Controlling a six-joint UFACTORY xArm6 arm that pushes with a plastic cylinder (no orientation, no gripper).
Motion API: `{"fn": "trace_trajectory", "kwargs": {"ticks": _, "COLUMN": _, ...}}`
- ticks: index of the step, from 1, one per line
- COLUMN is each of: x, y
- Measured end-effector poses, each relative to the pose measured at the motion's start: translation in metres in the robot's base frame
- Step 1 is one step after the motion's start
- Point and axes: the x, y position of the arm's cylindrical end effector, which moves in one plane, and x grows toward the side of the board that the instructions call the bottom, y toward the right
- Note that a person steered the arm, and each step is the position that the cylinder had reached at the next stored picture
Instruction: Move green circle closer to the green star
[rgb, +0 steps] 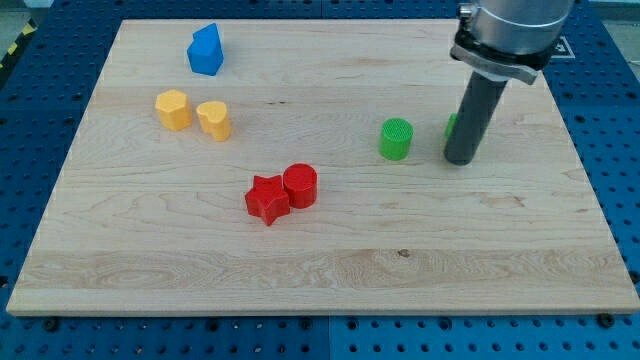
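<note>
Tip (460, 158) right of green circle (396, 139) — apart.

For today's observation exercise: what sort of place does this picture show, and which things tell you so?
Probably a robotics lab bench: a pale wooden board lies on a blue perforated metal table, small coloured plastic blocks such as the green round block sit on it, and a dark rod's tip rests there.

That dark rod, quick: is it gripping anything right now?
No gripper: my tip holds nothing, resting just right of the green circle, hiding most of the green star.
</note>
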Motion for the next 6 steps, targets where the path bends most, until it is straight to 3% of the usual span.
{"fn": "trace_trajectory", "kwargs": {"ticks": 1, "x": 0.023, "y": -0.011}}
{"fn": "trace_trajectory", "kwargs": {"ticks": 3, "x": 0.011, "y": -0.111}}
{"fn": "trace_trajectory", "kwargs": {"ticks": 4, "x": -0.014, "y": -0.111}}
{"fn": "trace_trajectory", "kwargs": {"ticks": 6, "x": -0.02, "y": -0.051}}
